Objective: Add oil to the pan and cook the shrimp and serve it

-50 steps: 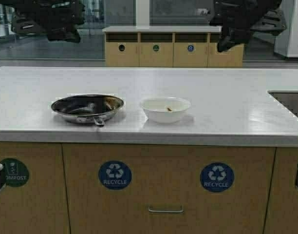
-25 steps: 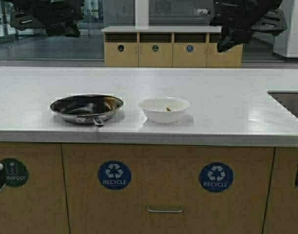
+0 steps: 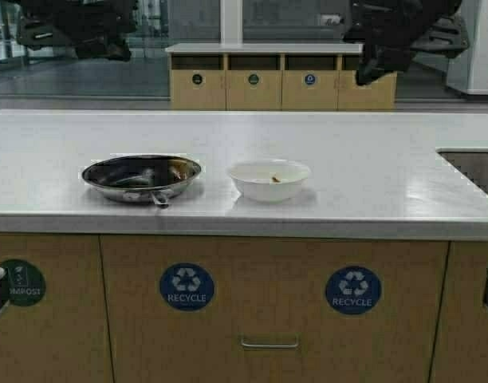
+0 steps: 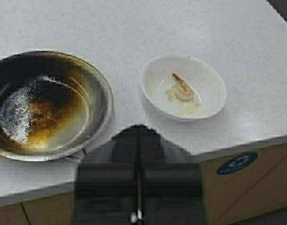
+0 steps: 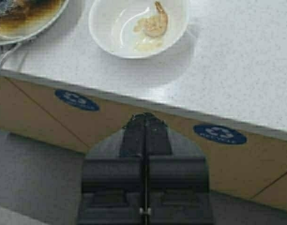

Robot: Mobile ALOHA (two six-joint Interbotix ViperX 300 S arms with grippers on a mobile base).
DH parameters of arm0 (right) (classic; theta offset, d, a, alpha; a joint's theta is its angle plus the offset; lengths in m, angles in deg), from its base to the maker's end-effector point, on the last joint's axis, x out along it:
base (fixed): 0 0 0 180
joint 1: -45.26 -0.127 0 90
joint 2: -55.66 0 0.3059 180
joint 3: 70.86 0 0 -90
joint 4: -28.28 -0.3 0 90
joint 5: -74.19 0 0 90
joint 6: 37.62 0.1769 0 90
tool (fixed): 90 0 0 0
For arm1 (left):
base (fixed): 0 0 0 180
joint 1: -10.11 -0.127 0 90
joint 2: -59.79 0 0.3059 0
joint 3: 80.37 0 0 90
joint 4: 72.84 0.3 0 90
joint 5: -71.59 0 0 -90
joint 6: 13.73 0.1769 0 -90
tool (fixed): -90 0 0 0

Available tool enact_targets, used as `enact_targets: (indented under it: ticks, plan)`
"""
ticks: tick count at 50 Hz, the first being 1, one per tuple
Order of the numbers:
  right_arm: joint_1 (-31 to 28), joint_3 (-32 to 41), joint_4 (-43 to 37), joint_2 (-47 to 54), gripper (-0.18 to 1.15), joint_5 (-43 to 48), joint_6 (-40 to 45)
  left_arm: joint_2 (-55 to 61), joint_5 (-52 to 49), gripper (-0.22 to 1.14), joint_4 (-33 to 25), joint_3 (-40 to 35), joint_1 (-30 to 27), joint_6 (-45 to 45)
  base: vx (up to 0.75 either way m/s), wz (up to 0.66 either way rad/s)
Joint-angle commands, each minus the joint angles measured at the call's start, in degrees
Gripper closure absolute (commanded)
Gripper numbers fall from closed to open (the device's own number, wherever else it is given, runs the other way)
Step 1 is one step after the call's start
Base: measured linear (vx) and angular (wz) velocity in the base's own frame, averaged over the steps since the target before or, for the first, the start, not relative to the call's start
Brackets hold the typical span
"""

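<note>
The steel pan point(image 3: 141, 177) sits on the white counter, left of centre, with brown oily residue inside point(image 4: 40, 105). The shrimp point(image 4: 183, 90) lies in a white bowl point(image 3: 269, 179) just right of the pan; it also shows in the right wrist view point(image 5: 154, 24). My left gripper point(image 4: 138, 129) is shut and empty, raised high above the counter's front edge. My right gripper point(image 5: 145, 117) is shut and empty, raised high in front of the counter. The oil jug is out of view.
The white counter point(image 3: 371, 171) has a sink point(image 3: 475, 167) at the far right. Its front holds cabinets with recycle stickers point(image 3: 186, 286) and a drawer handle point(image 3: 269, 343). A second cabinet row point(image 3: 276, 76) stands behind.
The whole scene has shifted slightly left in the high view, so the robot has moved a little. Both arms stay raised.
</note>
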Motion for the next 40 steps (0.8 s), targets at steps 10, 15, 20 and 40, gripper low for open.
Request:
enact_targets:
  ticks: [10, 15, 20, 40]
  plan:
    - [-0.1, 0.7, 0.0, -1.1, 0.92, 0.3, -0.2, -1.0, 0.3, 0.88, 0.1, -0.5, 0.0, 0.1, 0.0, 0.0]
    - [-0.1, 0.6, 0.0, -1.1, 0.92, 0.3, -0.2, -1.0, 0.3, 0.88, 0.1, -0.4, 0.0, 0.1, 0.0, 0.0]
    - [-0.1, 0.7, 0.0, -1.1, 0.92, 0.2, -0.4, -0.9, 0.3, 0.88, 0.1, -0.4, 0.0, -0.2, 0.0, 0.0]
    - [-0.1, 0.8, 0.1, -1.3, 0.92, 0.2, -0.4, -0.7, 0.3, 0.88, 0.1, -0.1, 0.0, -0.6, 0.0, 0.0]
